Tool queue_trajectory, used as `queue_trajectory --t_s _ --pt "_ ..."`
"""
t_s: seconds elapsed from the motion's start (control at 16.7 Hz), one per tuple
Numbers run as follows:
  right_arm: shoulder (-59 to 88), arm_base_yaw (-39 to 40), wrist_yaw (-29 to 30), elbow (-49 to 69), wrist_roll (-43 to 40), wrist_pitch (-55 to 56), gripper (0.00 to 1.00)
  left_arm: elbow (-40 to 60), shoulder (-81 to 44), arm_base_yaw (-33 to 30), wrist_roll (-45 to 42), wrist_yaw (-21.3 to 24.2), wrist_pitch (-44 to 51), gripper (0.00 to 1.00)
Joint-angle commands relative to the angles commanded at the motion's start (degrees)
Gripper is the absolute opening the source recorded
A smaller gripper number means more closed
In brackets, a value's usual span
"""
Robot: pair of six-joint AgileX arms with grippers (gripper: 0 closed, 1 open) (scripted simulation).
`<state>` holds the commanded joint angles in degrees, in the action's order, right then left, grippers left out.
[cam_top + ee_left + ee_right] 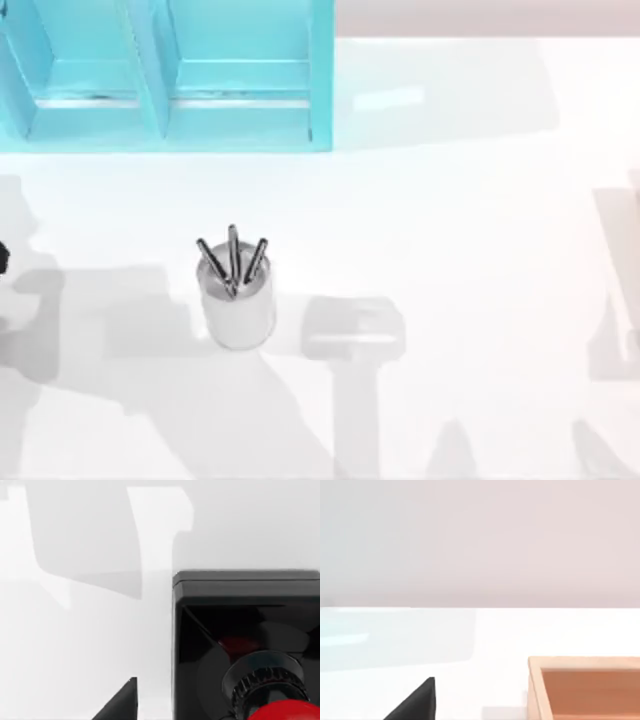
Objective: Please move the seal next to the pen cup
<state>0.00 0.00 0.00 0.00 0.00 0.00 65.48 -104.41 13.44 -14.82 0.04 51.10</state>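
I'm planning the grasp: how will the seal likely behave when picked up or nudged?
The seal has a broad, flat-sided black block base, so it probably resists tipping and rolling. It looks rigid. Its glossy faces and round red knob may be slippery.

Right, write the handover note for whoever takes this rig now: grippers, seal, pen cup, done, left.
Left gripper: close over the seal, its black base and red knob large in the left wrist view; a grasp cannot be confirmed.
Right gripper: parked near an orange-brown wooden box.
Pen cup: upright on the white table, left of centre, three pens in it, in front of a blue shelf.
Done: nothing confirmed; seal not beside the cup.
Left: bring the seal next to the cup and release.
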Motion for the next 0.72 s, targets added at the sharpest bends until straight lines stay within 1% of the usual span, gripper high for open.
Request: queue_trajectory --t_s 0.54,0.6,0.72 --pt "0.00 0.00 0.00 0.00 0.00 0.00 1.00 0.00 0.00 0.00 0.00 0.00 0.00 0.02" --pt "0.00 0.00 0.00 0.00 0.00 0.00 1.00 0.00 0.00 0.00 0.00 0.00 0.00 0.00" --pt "0.00 0.00 0.00 0.00 0.00 0.00 1.00 0.00 0.00 0.00 0.00 0.00 0.00 0.00"
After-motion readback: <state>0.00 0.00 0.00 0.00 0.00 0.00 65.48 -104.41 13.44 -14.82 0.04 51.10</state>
